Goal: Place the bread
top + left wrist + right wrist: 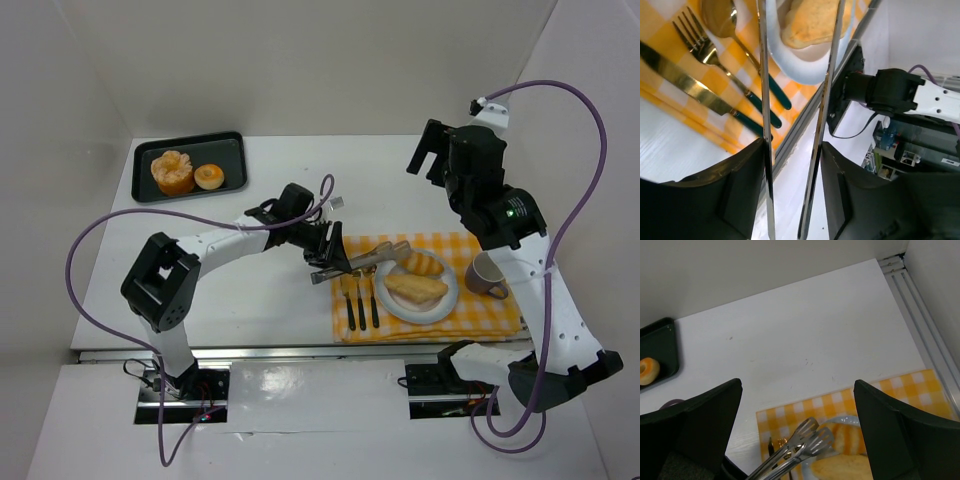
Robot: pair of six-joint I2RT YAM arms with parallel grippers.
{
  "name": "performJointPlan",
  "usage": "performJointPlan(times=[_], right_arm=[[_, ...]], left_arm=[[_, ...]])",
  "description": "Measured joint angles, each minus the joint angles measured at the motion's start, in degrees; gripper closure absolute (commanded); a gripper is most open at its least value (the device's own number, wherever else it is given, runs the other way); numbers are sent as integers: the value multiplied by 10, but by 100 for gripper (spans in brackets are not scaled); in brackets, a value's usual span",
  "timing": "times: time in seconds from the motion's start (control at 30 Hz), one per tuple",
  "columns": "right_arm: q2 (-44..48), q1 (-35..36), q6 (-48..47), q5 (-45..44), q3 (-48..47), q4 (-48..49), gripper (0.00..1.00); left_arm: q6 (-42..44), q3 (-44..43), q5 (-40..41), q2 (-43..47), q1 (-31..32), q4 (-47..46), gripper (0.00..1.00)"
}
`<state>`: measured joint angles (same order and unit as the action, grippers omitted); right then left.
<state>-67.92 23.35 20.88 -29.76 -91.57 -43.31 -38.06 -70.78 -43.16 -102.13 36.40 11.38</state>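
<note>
Bench (250, 300) scene, viewed from above and from both wrists. The left tool (335, 258) is clamped on the handle end of a pair of metal tongs (362, 262), whose arms run out between its fingers toward a white plate (384, 298). In the right wrist view the tong tips lie close together with nothing between them, at the plate's far-left rim. The bread lies on the plate: a bread roll (422, 264) on the far side and a longer flat piece (415, 289) on the near side; whether the tips touch the roll cannot be told. The plate rests on a yellow checked placemat (480, 318), with a knife (685, 82), fork (700, 42) and spoon (717, 17) to its left and a mug (487, 273) to its right. The right tool (430, 155) hangs raised, its fingers spread wide and holding nothing. A dark tray (228, 150) at the far left corner carries two more pastries (172, 172).
</note>
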Motion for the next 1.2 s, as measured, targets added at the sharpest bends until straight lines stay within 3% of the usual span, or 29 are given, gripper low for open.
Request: performJointPlan(times=[0.47, 0.77, 1.07, 1.2], right_arm=[[0, 0, 0, 3, 2, 0, 0], [0, 0, 0, 6, 2, 0, 0], [-1, 0, 0, 7, 12, 0, 0], [-2, 0, 0, 7, 12, 0, 0]], left_arm=[[83, -100, 106, 20, 0, 144, 40], [133, -185, 273, 68, -1, 249, 45], [137, -70, 555, 120, -3, 252, 46], [125, -17, 636, 120, -5, 254, 46]])
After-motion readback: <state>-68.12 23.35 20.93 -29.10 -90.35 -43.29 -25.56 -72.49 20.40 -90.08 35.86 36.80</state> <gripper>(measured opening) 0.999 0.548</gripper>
